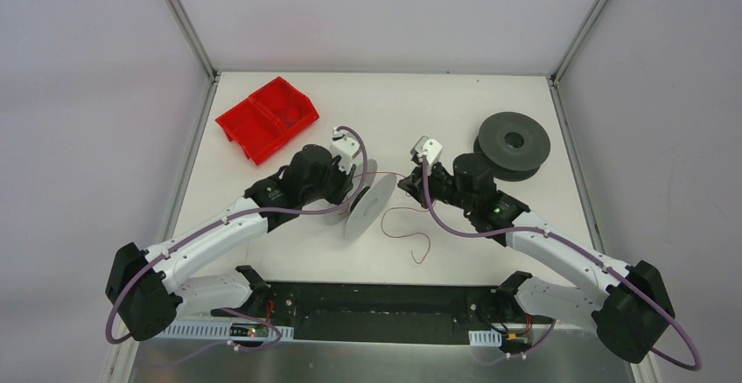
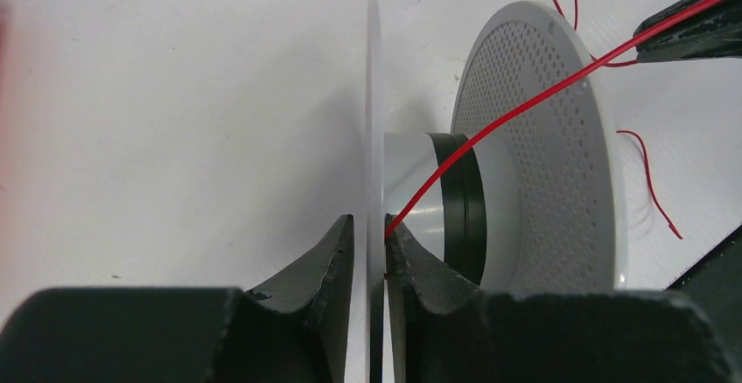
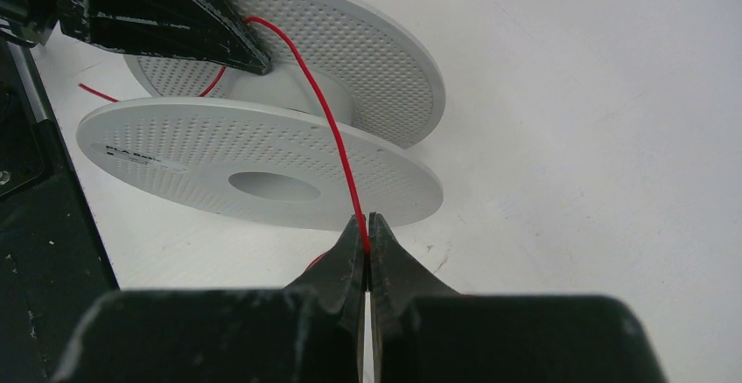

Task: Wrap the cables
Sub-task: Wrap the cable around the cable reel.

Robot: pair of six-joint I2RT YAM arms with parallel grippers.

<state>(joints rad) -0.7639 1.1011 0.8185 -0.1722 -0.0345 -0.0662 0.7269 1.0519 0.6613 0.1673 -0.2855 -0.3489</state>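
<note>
A: Left gripper (image 2: 368,230)?
B: We note its jaws pinching the spool (image 2: 542,191) flange. Right gripper (image 3: 367,230) jaws clamp the cable (image 3: 333,138) (thin, red), which crosses the hub; slack curls on the table (image 1: 394,103).

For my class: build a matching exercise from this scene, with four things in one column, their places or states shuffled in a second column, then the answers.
1 red bin
2 dark spool
3 white spool
4 red cable

a pinched in the right gripper
b back right of the table
c back left of the table
d flange inside the left gripper

Pairs: 1c, 2b, 3d, 4a.
</note>
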